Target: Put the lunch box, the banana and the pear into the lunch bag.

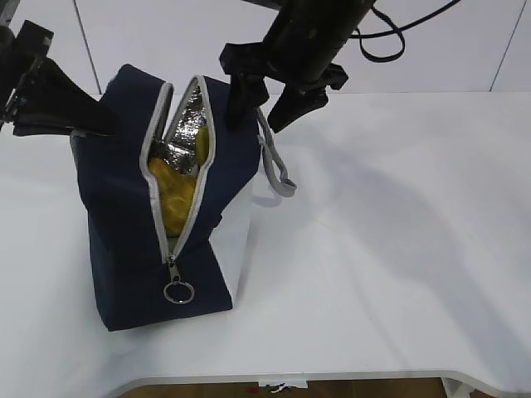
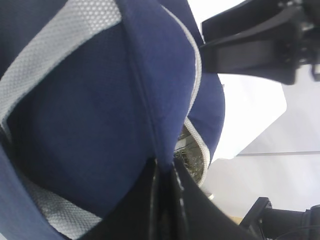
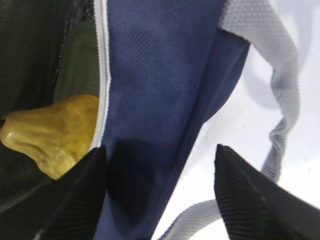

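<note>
The navy lunch bag (image 1: 124, 207) stands upright at the left with its grey zipper open and its ring pull (image 1: 178, 292) hanging low. Yellow fruit (image 1: 172, 192) lies against the foil lining in the opening. In the right wrist view the lumpy yellow-orange pear (image 3: 50, 135) lies inside, with a dull green surface (image 3: 77, 65) behind it that may be the lunch box lid. I cannot pick out the banana for sure. My left gripper (image 1: 106, 124) is shut on a fold of the bag's fabric (image 2: 165, 167). My right gripper (image 1: 259, 116) is open, straddling the bag's upper right wall (image 3: 160, 150).
A grey webbing handle (image 1: 278, 170) hangs off the bag's right side above the white table (image 1: 398, 249). It also shows in the right wrist view (image 3: 285, 100). The table's front edge runs along the bottom of the exterior view.
</note>
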`<state>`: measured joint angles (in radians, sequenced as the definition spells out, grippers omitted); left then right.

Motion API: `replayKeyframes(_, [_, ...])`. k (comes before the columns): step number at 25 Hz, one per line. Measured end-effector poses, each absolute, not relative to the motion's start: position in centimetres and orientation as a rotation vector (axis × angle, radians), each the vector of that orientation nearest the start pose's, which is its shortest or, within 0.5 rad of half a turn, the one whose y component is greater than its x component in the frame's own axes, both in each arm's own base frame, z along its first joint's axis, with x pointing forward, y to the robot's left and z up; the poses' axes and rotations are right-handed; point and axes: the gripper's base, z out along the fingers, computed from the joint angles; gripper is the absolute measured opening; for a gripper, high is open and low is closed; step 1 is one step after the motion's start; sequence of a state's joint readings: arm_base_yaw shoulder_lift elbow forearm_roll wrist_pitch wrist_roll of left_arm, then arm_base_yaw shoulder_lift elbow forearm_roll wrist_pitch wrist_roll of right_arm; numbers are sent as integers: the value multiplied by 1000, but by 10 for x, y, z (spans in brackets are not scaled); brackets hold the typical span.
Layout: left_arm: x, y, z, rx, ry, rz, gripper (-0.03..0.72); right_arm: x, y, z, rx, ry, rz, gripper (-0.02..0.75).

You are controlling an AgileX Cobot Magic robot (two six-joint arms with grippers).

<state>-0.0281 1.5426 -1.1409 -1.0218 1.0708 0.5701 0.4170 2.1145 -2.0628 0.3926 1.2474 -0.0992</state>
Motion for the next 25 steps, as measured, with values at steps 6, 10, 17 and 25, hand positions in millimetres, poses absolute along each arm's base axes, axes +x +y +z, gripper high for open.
replayKeyframes(6, [302, -77, 297, 198, 2482, -1150, 0, 413, 221, 279, -625, 2754, 655, 494])
replayKeyframes(10, [302, -77, 297, 198, 2482, -1150, 0, 413, 221, 278, -624, 2756, 660, 290])
replayKeyframes(17, [302, -85, 299, 210, 2457, -1180, 0, 413, 219, 279, -630, 2754, 626, 1])
replayKeyframes(25, [303, -116, 302, 240, 2379, -1233, 0, 393, 196, 321, -617, 2697, 418, -1])
